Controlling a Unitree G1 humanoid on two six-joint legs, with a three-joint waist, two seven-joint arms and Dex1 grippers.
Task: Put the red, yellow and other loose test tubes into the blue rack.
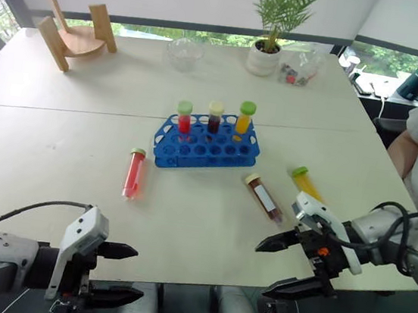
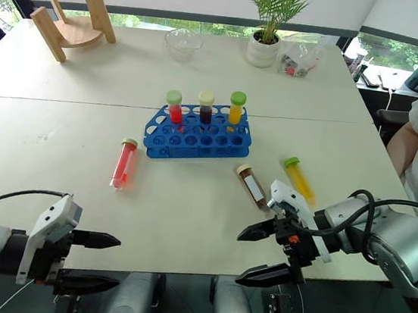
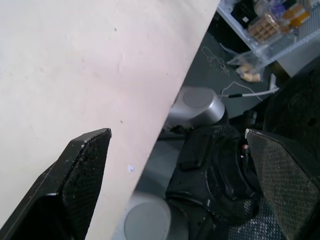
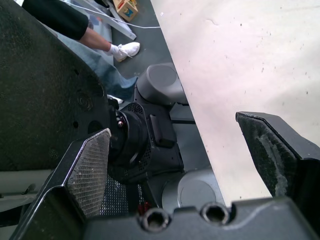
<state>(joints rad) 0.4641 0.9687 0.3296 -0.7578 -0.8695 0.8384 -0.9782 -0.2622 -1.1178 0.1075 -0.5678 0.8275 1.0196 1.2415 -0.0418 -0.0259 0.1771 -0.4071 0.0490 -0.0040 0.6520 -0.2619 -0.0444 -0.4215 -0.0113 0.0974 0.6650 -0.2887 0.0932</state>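
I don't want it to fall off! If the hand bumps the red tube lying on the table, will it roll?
Probably yes. The red tube is round and lies flat on the smooth table, so a sideways nudge could roll it. It looks small and light. Its cap may make it curve.

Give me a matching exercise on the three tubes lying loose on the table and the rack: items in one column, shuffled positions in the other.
Items:
1. red tube
2. brown tube
3. yellow tube
4. rack

Positions:
A. lying nearest the table's right edge
B. standing mid-table with three capped tubes upright in it
C. lying to the left of the rack
D. lying between the rack and the right pincer

Pairs: 1-C, 2-D, 3-A, 4-B
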